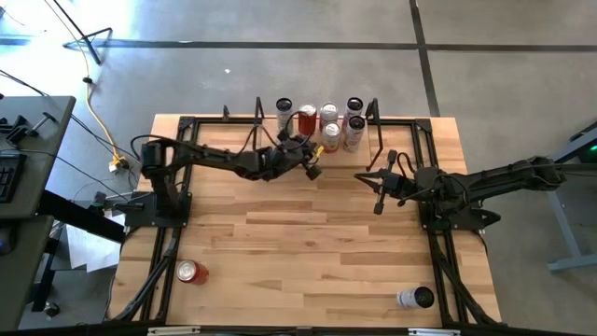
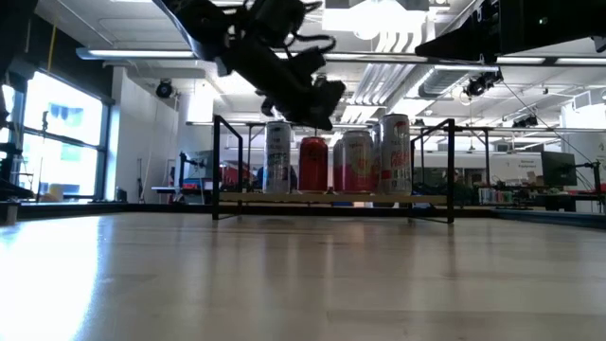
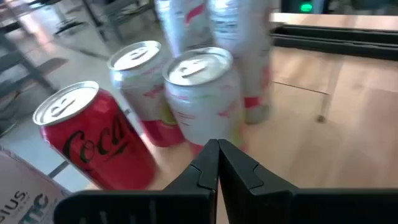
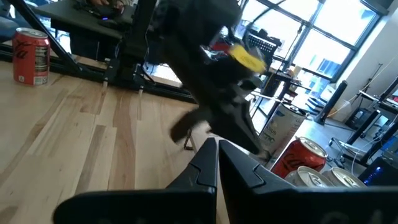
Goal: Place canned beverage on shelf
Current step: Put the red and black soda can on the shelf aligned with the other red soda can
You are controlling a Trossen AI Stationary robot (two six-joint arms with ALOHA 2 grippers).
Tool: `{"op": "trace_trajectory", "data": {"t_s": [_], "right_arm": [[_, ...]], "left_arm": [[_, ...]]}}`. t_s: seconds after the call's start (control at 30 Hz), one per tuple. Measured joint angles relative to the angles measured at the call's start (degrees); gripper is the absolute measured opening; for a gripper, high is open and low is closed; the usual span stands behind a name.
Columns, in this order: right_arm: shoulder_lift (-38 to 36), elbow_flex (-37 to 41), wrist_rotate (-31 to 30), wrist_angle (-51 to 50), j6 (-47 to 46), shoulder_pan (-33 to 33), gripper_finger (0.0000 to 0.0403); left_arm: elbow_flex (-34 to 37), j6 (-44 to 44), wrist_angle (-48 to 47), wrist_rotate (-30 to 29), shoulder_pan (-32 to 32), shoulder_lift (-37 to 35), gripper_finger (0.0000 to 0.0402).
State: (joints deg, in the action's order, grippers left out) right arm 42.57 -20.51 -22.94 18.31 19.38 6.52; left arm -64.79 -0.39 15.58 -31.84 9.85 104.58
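Cans [image 1: 328, 121] are standing in a cluster on the shelf [image 1: 392, 140] at the desk's far edge: one red [image 1: 307, 119] among several pale ones, all upright and close together. The left hand [image 1: 314, 168] is hovering just in front of them, fingers pressed shut and gripping nothing; its wrist view is showing the red can [image 3: 93, 137] beside two pale cans [image 3: 202, 93]. The right hand [image 1: 379, 201] is hanging over the desk [image 1: 308, 243] to the shelf's right front, likewise closed and empty. Well apart, near the front edge, a red can [image 1: 192, 272] is standing at the left and a white can [image 1: 415, 298] at the right.
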Motion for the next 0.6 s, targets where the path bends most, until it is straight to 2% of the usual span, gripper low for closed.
{"op": "trace_trajectory", "data": {"t_s": [0.17,0.27,0.37,0.47,0.6], "right_arm": [[0.0,0.0,0.0,0.0,0.0,0.0,0.0],[0.0,0.0,0.0,0.0,0.0,0.0,0.0],[0.0,0.0,0.5,0.0,0.0,0.0,0.0],[0.0,0.0,1.0,0.0,-0.7,0.0,0.0],[0.0,0.0,1.5,0.0,-1.1,0.0,0.0]], "left_arm": [[4.5,3.3,-4.7,6.3,-4.5,-7.4,0.0],[5.2,3.7,-14.4,9.3,-9.1,-13.3,0.0],[5.2,2.9,-24.3,9.3,-15.3,-19.1,0.0],[5.1,-1.7,-32.1,9.5,-22.8,-24.2,0.0],[3.9,-15.4,-44.1,9.5,-32.9,-29.2,0.0]]}}
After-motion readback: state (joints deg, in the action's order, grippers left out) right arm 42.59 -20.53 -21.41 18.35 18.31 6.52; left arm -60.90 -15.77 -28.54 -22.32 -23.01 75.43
